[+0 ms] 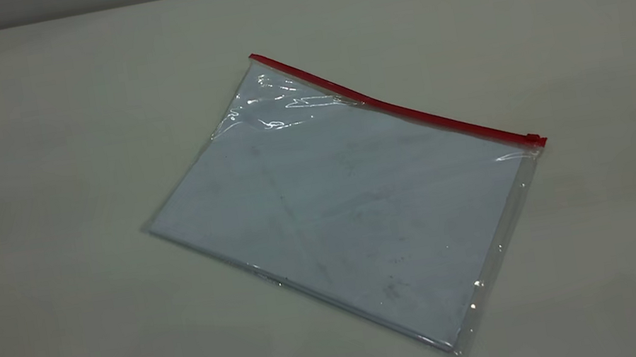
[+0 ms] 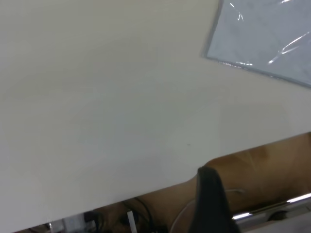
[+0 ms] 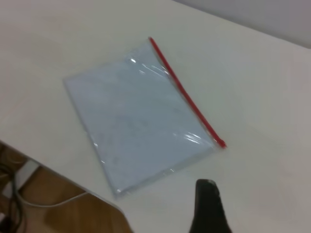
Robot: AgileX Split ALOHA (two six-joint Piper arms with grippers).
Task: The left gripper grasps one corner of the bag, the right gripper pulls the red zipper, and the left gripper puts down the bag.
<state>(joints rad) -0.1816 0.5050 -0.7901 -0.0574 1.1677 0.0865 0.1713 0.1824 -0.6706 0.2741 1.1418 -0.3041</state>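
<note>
With the bag point(image 1: 349, 212) flat nearest me, I bring the left gripper point(image 2: 210, 204), whose jaws I cannot judge, low to the corner of the bag point(image 1: 253, 58) at 11 o'clock.

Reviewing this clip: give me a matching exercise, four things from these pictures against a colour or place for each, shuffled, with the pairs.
Things:
1. bag
2. red zipper
3. slider
4. table

Descriptions:
A. thin strip along the bag's far long edge in the exterior view
B. off-white surface under everything
C. clear, lying flat, pale paper inside
D. small tab at the strip's right end in the exterior view

Pairs: 1-C, 2-A, 3-D, 4-B
</note>
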